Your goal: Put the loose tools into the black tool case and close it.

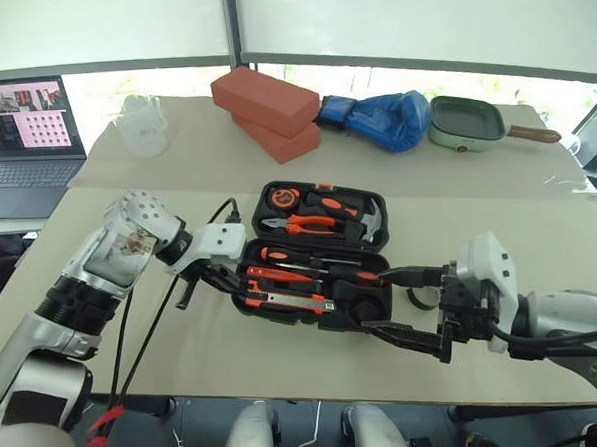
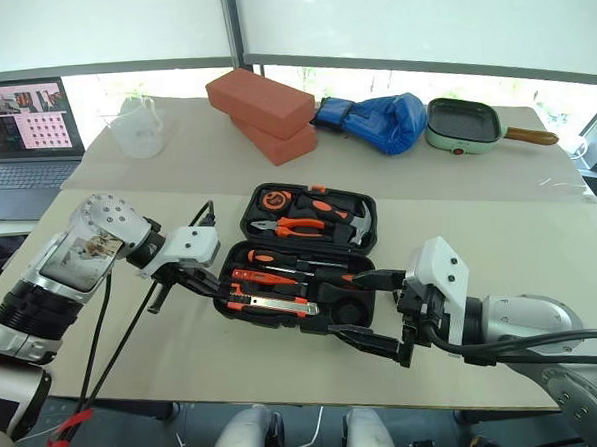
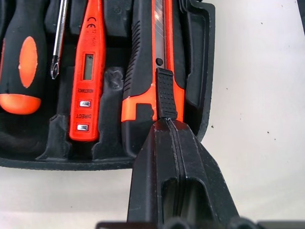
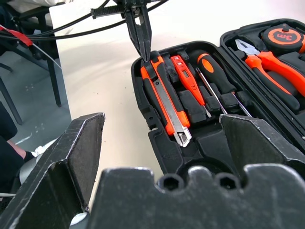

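My left gripper [image 3: 167, 125] is pinched fully shut with nothing between the fingers, its tip pressed on the slider end of the utility knife [image 4: 164, 98]. The knife lies in its recess in the near half of the open tool case [image 1: 380, 241], long axis running straight away from those fingertips toward my right gripper [image 1: 415, 305], blade end farthest from the left one. Beside the knife, the red voltage tester [image 3: 86, 71] and a black-and-orange screwdriver [image 3: 21, 67] lie parallel to it; their far ends are cut off in the left wrist view. My right gripper hovers wide open and empty just off the case's other end. I can make out the tape roll; the recess nearest the right gripper is dark.
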Robot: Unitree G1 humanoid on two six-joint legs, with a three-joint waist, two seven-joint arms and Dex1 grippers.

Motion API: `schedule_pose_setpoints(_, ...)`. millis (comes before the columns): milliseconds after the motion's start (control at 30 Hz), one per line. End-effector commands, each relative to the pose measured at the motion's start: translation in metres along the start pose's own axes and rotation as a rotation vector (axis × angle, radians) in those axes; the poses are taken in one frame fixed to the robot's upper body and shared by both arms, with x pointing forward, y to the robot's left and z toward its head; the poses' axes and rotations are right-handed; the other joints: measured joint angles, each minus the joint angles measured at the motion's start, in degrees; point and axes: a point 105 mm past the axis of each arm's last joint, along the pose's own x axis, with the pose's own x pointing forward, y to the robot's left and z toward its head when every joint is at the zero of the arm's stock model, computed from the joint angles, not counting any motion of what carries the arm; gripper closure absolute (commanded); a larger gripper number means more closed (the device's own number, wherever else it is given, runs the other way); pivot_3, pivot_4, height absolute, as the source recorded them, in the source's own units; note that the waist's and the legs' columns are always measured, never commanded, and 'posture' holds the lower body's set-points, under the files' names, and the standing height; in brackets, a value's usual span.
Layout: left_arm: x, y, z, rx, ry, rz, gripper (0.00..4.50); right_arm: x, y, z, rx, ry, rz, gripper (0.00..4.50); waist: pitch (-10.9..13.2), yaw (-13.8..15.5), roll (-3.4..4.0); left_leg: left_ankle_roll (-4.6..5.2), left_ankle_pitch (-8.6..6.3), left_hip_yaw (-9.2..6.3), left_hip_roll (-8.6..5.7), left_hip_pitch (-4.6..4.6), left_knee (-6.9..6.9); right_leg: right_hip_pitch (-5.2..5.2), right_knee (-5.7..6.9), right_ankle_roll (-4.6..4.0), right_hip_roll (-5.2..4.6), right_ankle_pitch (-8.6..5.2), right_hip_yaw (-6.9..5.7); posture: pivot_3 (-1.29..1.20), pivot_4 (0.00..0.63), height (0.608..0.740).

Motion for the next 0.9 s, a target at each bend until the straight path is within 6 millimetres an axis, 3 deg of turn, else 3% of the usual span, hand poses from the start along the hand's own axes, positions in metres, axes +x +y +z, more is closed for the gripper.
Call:
schedule_pose_setpoints(33, 0.012, -0.001, -0.013, -0.036, 0.042, -0.015, 4.47, -0.002, 0.001, 0.011, -0.052, -0.029, -0.003, 0.00, 0.0, 0.1, 0.02, 0.00, 0.00, 0.00, 0.00, 0.03, 0.00, 0.03, 0.00, 0.00, 0.00, 0.00, 0.00, 0.00, 0.150, 0.738)
schedule_pose_setpoints(233, -0.006, 0.007, -0.017, -0.069, 0.043, 0.037, 4.47, -0.001, 0.000, 0.012, -0.054, -0.031, -0.002, 0.00, 0.0, -0.7, -0.01, 0.00, 0.00, 0.04, 0.02, 0.04, -0.01, -0.05, 0.02, -0.04, 0.07, -0.01, 0.04, 0.00, 0.150, 0.738)
schedule_pose_setpoints(433, -0.027, 0.013, -0.008, -0.083, -0.012, 0.071, 4.47, -0.001, 0.000, 0.011, -0.055, -0.029, 0.002, 0.00, 0.0, -1.4, -0.04, 0.00, 0.01, 0.04, 0.05, -0.01, -0.05, -0.17, 0.15, -0.10, 0.11, -0.04, 0.05, 0.00, 0.150, 0.738)
schedule_pose_setpoints(667, -0.033, 0.010, 0.029, -0.055, -0.149, 0.015, 4.47, 0.001, -0.001, 0.012, -0.064, -0.029, 0.009, 0.00, 0.0, -1.3, -0.07, 0.01, 0.00, 0.00, 0.05, -0.18, -0.01, -0.22, 0.07, 0.00, 0.02, -0.03, 0.03, 0.00, 0.150, 0.738)
schedule_pose_setpoints(900, -0.019, 0.013, 0.029, -0.022, -0.121, -0.002, 4.47, 0.001, 0.000, 0.013, -0.065, -0.029, 0.005, 0.00, 0.0, -1.5, -0.07, 0.02, 0.00, 0.01, 0.00, -0.20, -0.01, -0.25, 0.03, 0.01, 0.07, -0.02, 0.03, 0.00, 0.150, 0.738)
